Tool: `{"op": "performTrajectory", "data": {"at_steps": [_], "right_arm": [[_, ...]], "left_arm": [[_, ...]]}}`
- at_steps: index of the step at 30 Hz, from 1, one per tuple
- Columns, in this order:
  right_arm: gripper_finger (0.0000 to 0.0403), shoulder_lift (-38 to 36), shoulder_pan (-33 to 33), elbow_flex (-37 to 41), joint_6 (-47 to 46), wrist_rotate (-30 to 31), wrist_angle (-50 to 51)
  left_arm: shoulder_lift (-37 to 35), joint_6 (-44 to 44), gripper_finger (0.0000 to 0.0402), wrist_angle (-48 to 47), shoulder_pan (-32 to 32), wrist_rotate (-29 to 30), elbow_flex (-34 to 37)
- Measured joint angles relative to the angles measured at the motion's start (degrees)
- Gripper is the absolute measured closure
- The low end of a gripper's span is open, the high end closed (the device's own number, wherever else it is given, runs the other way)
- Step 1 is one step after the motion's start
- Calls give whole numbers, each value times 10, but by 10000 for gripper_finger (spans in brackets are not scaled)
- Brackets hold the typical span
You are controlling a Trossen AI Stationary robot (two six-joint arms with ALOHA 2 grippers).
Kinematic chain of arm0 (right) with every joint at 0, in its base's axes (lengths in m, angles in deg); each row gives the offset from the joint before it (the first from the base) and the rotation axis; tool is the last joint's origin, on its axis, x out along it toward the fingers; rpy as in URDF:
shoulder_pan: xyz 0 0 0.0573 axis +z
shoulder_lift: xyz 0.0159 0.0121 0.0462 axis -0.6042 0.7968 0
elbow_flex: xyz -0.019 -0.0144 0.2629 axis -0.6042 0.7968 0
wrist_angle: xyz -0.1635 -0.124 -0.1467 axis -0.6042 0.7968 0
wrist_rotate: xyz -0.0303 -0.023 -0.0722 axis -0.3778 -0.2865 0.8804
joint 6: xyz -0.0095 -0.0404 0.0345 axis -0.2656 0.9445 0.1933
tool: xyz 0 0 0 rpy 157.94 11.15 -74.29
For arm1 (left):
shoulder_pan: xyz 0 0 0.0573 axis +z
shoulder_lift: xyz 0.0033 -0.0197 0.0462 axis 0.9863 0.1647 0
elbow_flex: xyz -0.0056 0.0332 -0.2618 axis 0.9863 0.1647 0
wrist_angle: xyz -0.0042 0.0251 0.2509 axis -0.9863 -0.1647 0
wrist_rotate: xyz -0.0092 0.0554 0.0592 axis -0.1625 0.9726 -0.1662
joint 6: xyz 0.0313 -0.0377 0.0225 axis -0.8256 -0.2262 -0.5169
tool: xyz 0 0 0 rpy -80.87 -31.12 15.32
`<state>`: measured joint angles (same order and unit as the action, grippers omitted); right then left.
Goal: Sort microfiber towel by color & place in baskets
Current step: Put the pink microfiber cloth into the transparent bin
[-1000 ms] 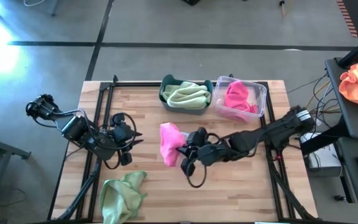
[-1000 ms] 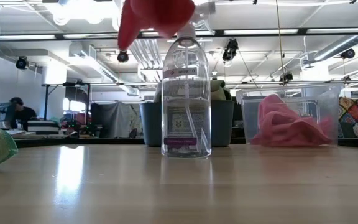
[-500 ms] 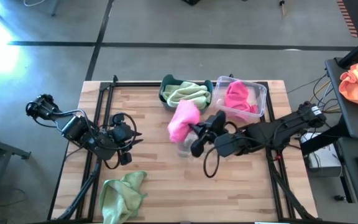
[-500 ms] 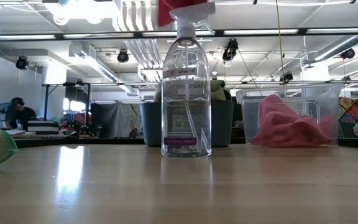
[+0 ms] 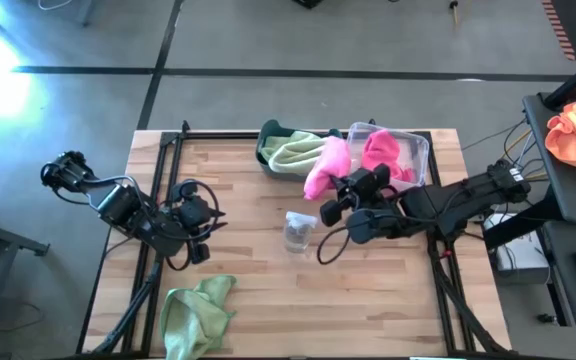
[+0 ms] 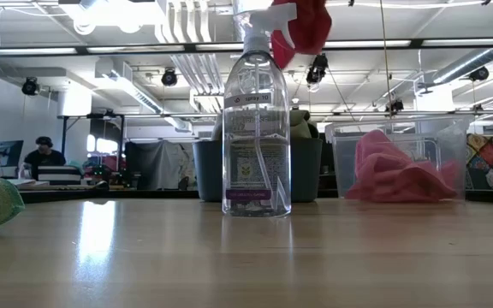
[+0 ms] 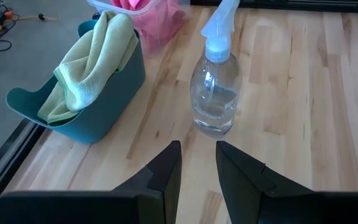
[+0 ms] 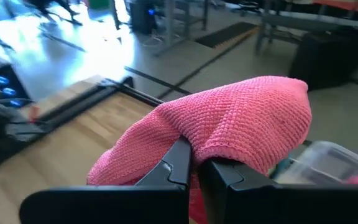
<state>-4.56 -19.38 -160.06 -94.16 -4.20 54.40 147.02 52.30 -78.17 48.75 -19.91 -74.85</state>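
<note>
A: Start at the near edge of the worktop (image 5: 388,300). What is left there?

B: 1 sage green towel (image 5: 194,312) lies crumpled at the near left corner, untouched. The left gripper (image 5: 206,222) hovers just beyond it, over the left side of the worktop; in its wrist view the jaws stand a little apart with nothing between them.

A: And mid-worktop?

B: A clear spray bottle (image 5: 299,232) stands upright near the centre. It is not part of the sort, and it is well apart from both baskets.

A: Where is the right gripper?

B: The right gripper (image 5: 340,203) is raised past the bottle, toward the far edge, jaws pressed together on a pink towel (image 5: 326,168). The cloth hangs in the air just beside the clear plastic basket (image 5: 420,150) and overlaps the rim of the teal basket (image 5: 267,135) as seen from above. I judge it is not over the clear basket's opening yet.

A: What is in the baskets?

B: At the far edge, the teal basket holds a green towel (image 5: 296,152) and the clear one holds another pink towel (image 5: 380,155).

A: So how far along?

B: My judgement: 2 towels sorted, 1 pink in transit, 1 green left to pick up. I would say just past halfway. What remains is dropping the pink in the clear basket, then carrying the near green towel to the teal one.
</note>
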Motion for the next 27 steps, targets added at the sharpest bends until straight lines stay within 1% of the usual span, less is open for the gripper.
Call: {"op": "performTrajectory", "data": {"at_steps": [6, 12, 19, 23, 27], "right_arm": [[390, 0, -33, 0, -95, -8, 128], [390, -9, -63, 0, -177, -40, 231], [390, -21, -92, 0, -177, -42, 276], [390, -30, -127, 0, -162, -44, 330], [390, -41, -167, 0, -160, -59, 389]], "left_arm": [[-14, -14, 315, -4, 0, 1, 0], [-43, -16, 315, -15, 0, 11, 0], [-71, -40, 315, -14, 0, 20, 0], [-78, -34, 315, -9, 0, 57, 0], [-79, -9, 315, 0, 0, 110, 0]]}}
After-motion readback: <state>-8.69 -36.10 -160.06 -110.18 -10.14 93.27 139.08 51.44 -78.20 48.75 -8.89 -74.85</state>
